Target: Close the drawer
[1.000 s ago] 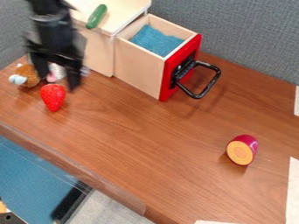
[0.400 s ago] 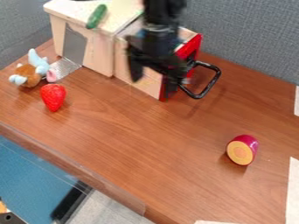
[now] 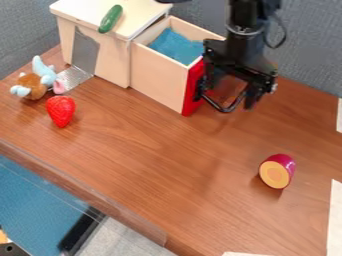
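My gripper (image 3: 228, 96) hangs at the red front of the drawer, above the table, its two fingers spread apart. The drawer (image 3: 158, 78) is light wood and stands pulled out from the cabinet (image 3: 112, 60), with a blue cloth (image 3: 175, 46) inside. Its red front (image 3: 192, 89) is partly covered by the gripper. The drawer's black handle (image 3: 228, 108) curves below and between the fingers, and its upper part is hidden. Whether the fingers touch the handle or the front, I cannot tell.
A green cucumber (image 3: 110, 19) lies on the cabinet's top. Left of the cabinet are a plush toy (image 3: 33, 84) and a red strawberry (image 3: 61, 111). A cut purple vegetable (image 3: 276, 171) sits at the right. The table's edge (image 3: 87, 190) runs along the lower left.
The gripper has moved from the far left, across the drawer, to the right at its front and handle. Drawer and toys have stayed in place.
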`<action>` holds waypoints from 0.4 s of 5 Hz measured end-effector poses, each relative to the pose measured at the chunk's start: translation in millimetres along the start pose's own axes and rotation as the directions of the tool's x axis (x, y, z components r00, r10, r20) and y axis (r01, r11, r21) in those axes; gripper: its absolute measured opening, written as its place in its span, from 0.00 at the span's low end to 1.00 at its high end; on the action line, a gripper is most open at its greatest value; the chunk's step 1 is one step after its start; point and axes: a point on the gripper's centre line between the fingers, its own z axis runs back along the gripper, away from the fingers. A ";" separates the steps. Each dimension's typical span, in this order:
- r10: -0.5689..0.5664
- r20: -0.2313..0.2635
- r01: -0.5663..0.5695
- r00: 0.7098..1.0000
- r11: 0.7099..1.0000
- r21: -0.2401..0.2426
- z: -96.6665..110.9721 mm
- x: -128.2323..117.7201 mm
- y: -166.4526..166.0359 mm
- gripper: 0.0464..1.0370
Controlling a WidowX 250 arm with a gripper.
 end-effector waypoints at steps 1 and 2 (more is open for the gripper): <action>0.003 0.004 -0.003 1.000 1.000 0.017 -14.9 17.8 -3.0 0.96; 0.015 -0.008 -0.014 1.000 0.998 0.062 -32.0 25.3 3.5 0.96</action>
